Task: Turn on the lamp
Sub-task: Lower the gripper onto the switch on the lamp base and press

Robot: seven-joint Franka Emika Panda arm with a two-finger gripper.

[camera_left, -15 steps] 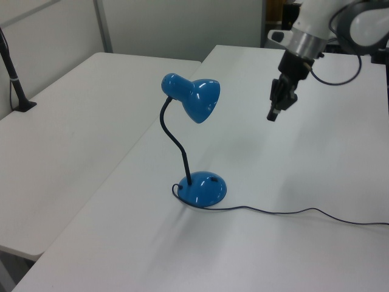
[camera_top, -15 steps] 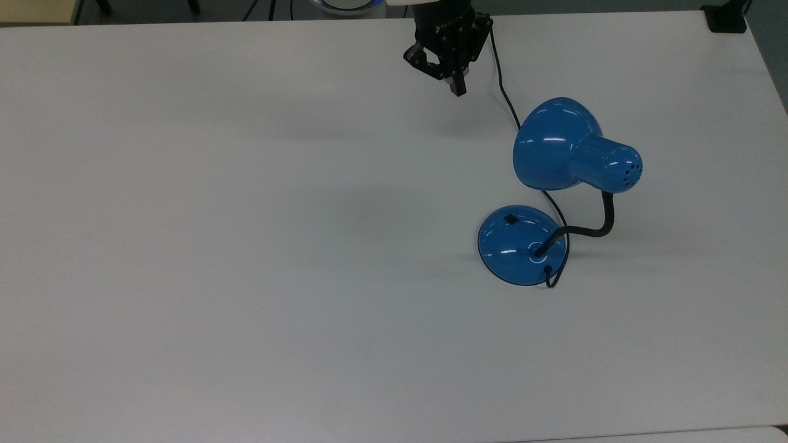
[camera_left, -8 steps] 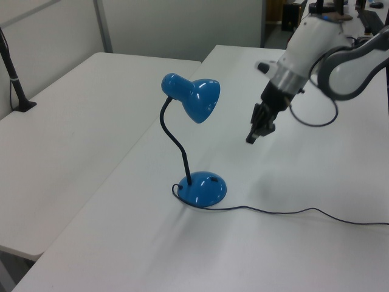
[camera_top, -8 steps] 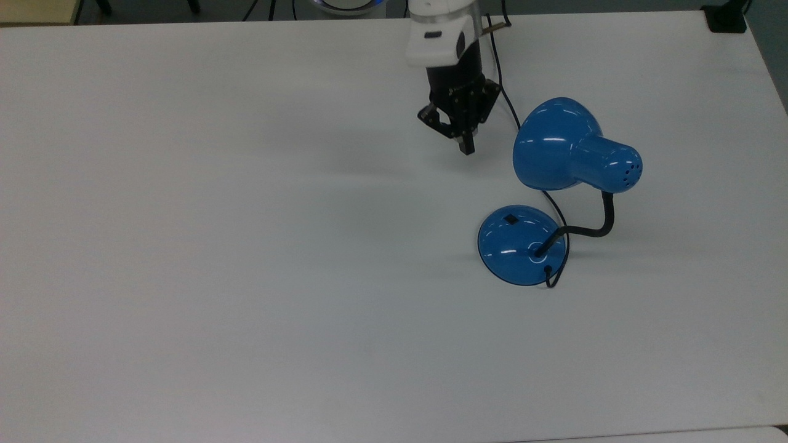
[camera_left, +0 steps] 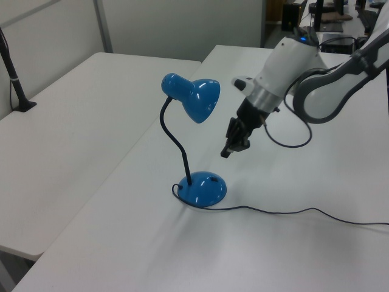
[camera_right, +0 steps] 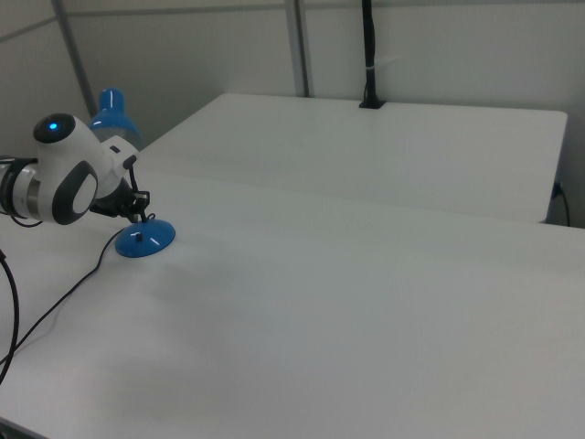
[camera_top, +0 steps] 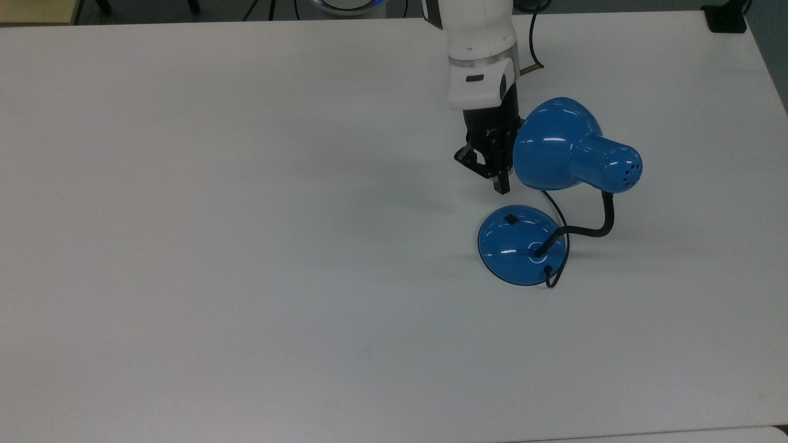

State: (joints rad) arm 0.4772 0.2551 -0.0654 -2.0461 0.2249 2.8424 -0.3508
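Gripper black, fingers pressed together, nothing held, tip pointing down, hovering above table just beside lamp shade on the top view's left. In left view gripper sits above and to the right of lamp base, apart from it. Small black switch on base below gripper tip in top view, untouched. Black cord trailing across table.
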